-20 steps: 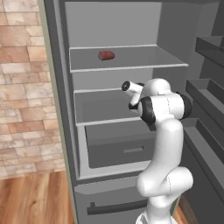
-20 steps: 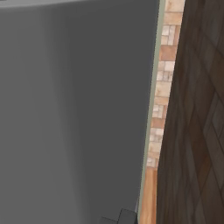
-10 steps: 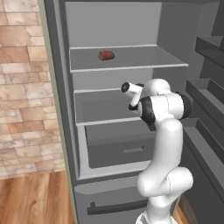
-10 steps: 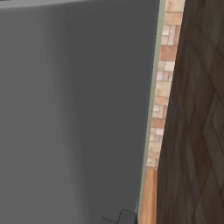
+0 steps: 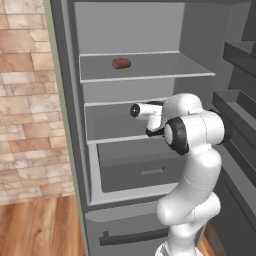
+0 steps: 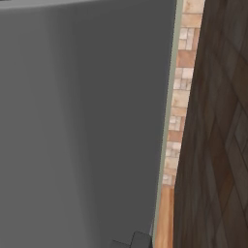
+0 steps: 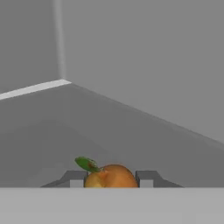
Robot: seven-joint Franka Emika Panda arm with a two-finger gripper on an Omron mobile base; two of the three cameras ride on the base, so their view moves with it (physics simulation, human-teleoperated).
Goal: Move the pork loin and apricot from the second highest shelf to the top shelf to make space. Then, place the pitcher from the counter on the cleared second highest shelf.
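Observation:
In the hand view a small orange apricot [image 7: 111,176] with a green leaf sits between my two dark fingertips [image 7: 75,178], and my gripper [image 7: 111,179] is shut on it just above the grey second highest shelf [image 5: 108,136]. My white arm reaches into that shelf space, and the hand [image 5: 146,112] hides the fingers in the left base view. The reddish-brown pork loin [image 5: 121,63] lies on the top shelf [image 5: 155,74], left of its middle. The pitcher and the counter are out of view.
A grey drawer [image 5: 136,170] sits under the second highest shelf, with a lower drawer and its dark handle [image 5: 131,236] beneath. Door racks [image 5: 239,56] stand at the right and a brick wall [image 5: 25,100] at the left. A grey fridge panel [image 6: 82,121] blocks the right base view.
The arm has moved, and the pork loin stands where it was. The jaws have closed in onto the apricot.

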